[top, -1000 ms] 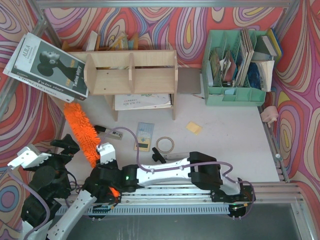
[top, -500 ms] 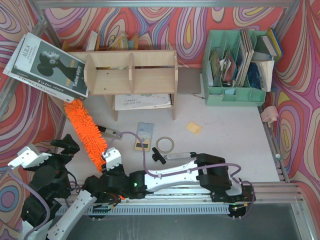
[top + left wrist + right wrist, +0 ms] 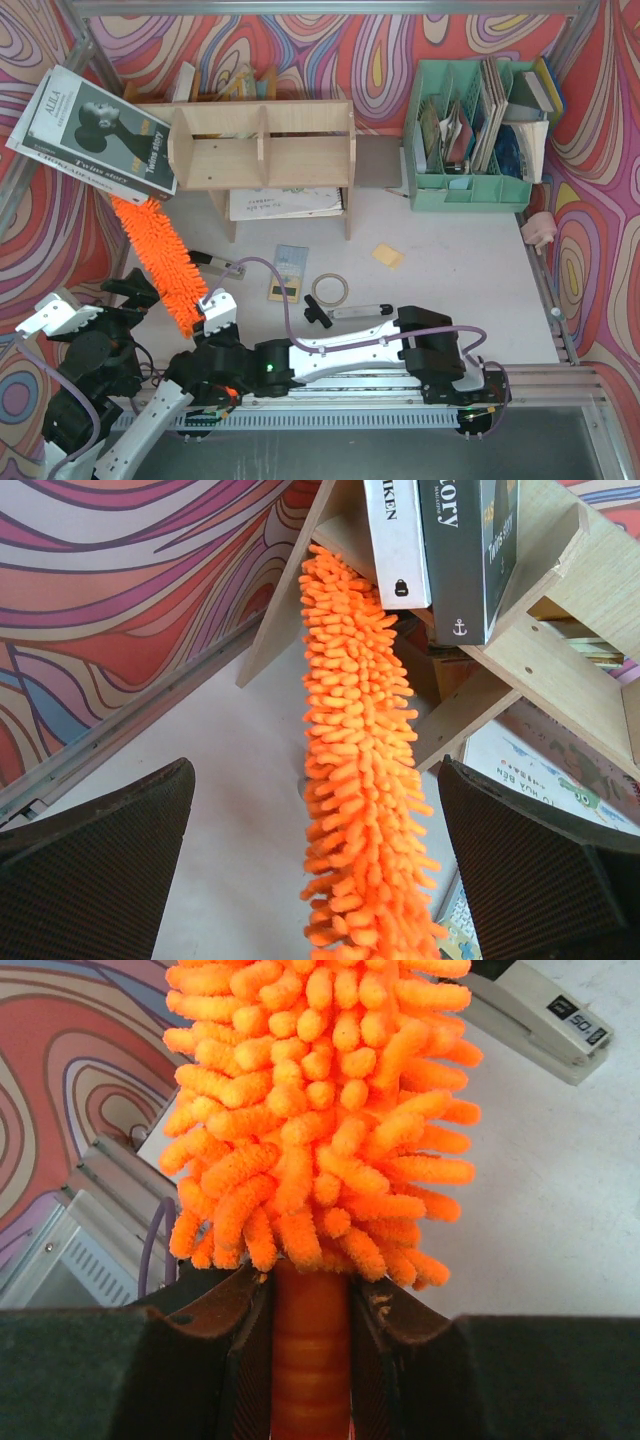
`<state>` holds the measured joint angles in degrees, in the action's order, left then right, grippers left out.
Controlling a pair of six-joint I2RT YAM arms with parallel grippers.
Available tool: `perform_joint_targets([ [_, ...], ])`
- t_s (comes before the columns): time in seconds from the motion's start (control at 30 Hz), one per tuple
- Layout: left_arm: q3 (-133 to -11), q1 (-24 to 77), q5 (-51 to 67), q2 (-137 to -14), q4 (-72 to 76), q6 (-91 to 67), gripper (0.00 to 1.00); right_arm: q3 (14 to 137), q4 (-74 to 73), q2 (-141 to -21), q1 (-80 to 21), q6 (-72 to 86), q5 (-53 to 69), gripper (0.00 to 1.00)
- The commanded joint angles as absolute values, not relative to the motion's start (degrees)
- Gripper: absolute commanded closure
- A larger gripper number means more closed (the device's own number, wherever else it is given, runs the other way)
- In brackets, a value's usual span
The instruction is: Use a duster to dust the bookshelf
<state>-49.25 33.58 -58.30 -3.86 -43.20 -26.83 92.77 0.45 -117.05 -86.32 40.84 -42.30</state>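
The orange fluffy duster [image 3: 158,262] slants from the near left up to the left end of the plywood bookshelf [image 3: 265,145]. Its tip lies under the leaning books there. My right gripper [image 3: 200,326] is shut on the duster's orange handle [image 3: 310,1360], just below the fluffy head [image 3: 315,1110]. My left gripper [image 3: 135,290] is open and empty, beside the duster. In the left wrist view the duster [image 3: 360,780] runs between the spread fingers [image 3: 110,860], farther off, up to the bookshelf's leg [image 3: 285,600] and books [image 3: 460,550].
A big grey book [image 3: 95,130] leans on the shelf's left end. A notebook [image 3: 285,203] lies under the shelf. On the table lie a pen-like tool [image 3: 215,262], a calculator [image 3: 288,272], a tape ring [image 3: 330,290] and a yellow note [image 3: 388,255]. A mint-green organiser [image 3: 470,150] stands at the back right.
The right gripper has swung the duster leftward and pushed it up. Its tip now reaches under the books at the shelf's left end. The left arm has not moved.
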Motion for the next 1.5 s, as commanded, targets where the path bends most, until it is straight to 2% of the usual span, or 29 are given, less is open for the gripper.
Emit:
perform_joint_targets([
  [0.0,-48.4,33.3,-58.8,-4.2,-43.1,-26.9,0.02,99.3,-6.4,-120.6,-84.3,45.8,-39.3,1.00],
  [0.4,-48.4,33.2,-58.8,-4.2,-43.1,-26.9,0.02,105.0,-15.8,-126.2,-80.9,51.2,-30.4,1.00],
  [0.7,-48.3,33.2,-58.9,-4.5,-42.9,-26.8,0.02,100.0,-4.7,-118.2,-80.9,42.6,-40.0,1.00],
  [0.9,-48.4,33.2,-58.8,-4.7,-43.0,-26.8,0.02,95.4,4.7,-113.8,-81.0,38.2,-41.5,1.00],
  [1.07,-48.3,33.2,-58.9,-4.6,-42.9,-26.7,0.02,97.7,0.7,-117.6,-80.9,40.7,-39.2,1.00],
  [1.33,-48.4,33.2,-59.0,-4.3,-43.0,-26.7,0.02,105.5,-10.8,-127.7,-79.1,48.0,-28.4,1.00],
  [1.47,-48.3,33.2,-59.1,-4.0,-43.0,-26.7,0.02,106.7,-12.6,-128.5,-77.8,49.7,-26.9,1.00],
])
